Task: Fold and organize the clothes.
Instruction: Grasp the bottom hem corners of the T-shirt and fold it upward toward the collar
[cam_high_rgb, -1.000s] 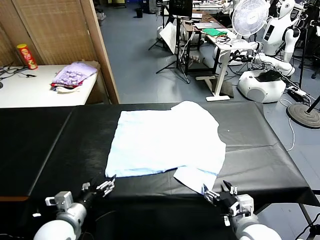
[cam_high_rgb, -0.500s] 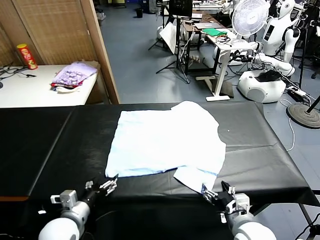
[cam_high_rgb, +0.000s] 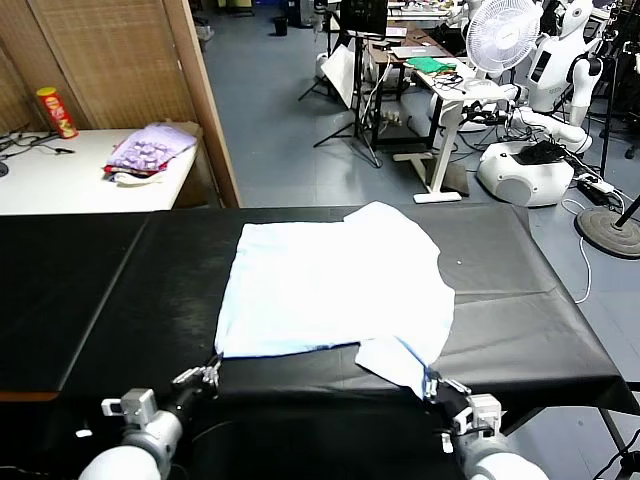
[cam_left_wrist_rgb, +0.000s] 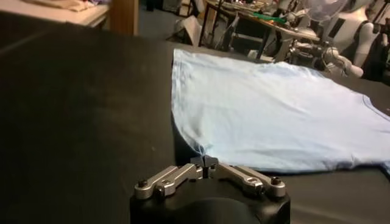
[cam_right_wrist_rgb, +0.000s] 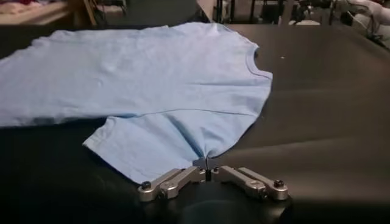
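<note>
I'm working over a long black table (cam_high_rgb: 520, 330) that fills the near view. Behind it on my left stands a white side table (cam_high_rgb: 60, 185) with a red snack can (cam_high_rgb: 53, 112) and a heap of purple patterned cloth (cam_high_rgb: 150, 150). A woven bamboo screen with a wooden frame (cam_high_rgb: 120, 60) rises behind that. Beyond, I see a grey-blue floor (cam_high_rgb: 280, 120), cluttered desks (cam_high_rgb: 430, 70), a white standing fan (cam_high_rgb: 500, 35) and white humanoid robots (cam_high_rgb: 555, 60) parked far right.
</note>
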